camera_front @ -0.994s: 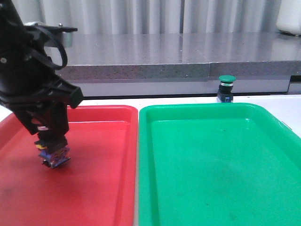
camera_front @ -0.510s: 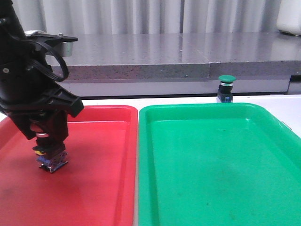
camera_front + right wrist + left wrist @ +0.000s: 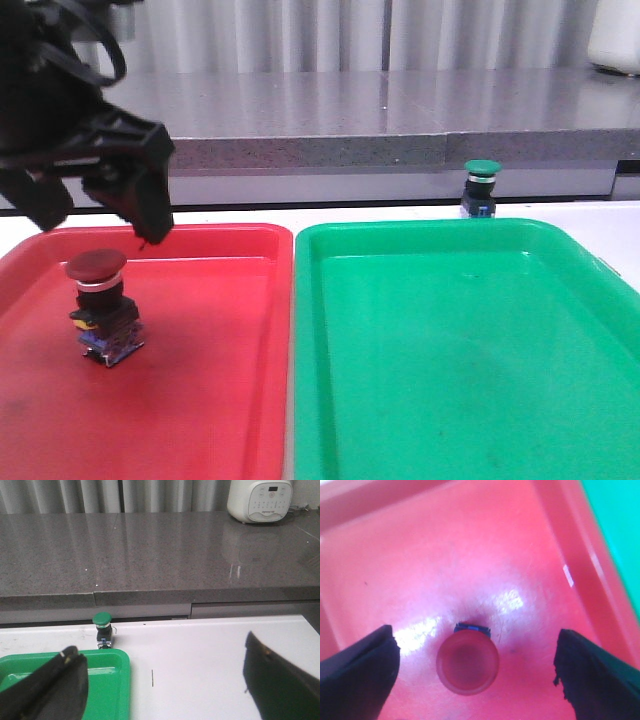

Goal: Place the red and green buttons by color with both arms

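With the red button (image 3: 103,312) standing in the red tray (image 3: 230,400) under my wide-spread left pincer (image 3: 95,205), I should next bring the gaping right pincer (image 3: 160,680) squarely over the green button (image 3: 481,186), apparently on the bench (image 3: 210,650) behind the green tray (image 3: 460,360).

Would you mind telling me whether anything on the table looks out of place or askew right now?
One thing: the green-capped push button stands on the white table behind the green plastic tray, not in it. The dark-red-capped push button stands upright in the red plastic tray, below the open left gripper. Nothing looks spilled or damaged.
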`<action>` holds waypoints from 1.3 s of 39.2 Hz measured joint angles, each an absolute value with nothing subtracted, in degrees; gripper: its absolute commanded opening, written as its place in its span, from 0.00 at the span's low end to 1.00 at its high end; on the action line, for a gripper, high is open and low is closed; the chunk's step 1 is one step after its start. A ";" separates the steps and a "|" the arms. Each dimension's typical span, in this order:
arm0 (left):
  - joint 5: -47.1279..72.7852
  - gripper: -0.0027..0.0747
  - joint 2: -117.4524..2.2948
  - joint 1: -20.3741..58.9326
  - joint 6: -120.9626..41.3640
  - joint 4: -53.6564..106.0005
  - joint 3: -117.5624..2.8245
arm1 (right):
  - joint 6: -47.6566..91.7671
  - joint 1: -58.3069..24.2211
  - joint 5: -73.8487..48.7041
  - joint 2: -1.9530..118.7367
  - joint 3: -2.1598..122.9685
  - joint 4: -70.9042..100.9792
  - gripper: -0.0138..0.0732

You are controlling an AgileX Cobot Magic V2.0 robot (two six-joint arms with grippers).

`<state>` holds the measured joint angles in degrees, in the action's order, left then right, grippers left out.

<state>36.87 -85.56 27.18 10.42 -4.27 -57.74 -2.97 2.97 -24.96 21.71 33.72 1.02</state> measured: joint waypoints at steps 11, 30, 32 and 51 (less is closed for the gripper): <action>33.95 0.30 -71.42 27.18 10.42 -4.27 -55.67 | -2.97 2.97 -24.96 21.71 33.72 1.02 0.90; 28.95 0.01 -35.30 27.18 10.50 -4.01 -38.74 | -2.97 2.97 -24.96 21.71 33.72 1.02 0.90; 28.95 0.01 -31.07 27.18 10.50 -4.01 -37.25 | -2.97 2.97 -24.96 21.71 33.72 1.02 0.90; 29.52 0.01 -0.90 27.18 10.50 -3.89 -27.62 | -2.97 2.97 -25.05 21.71 33.72 1.02 0.90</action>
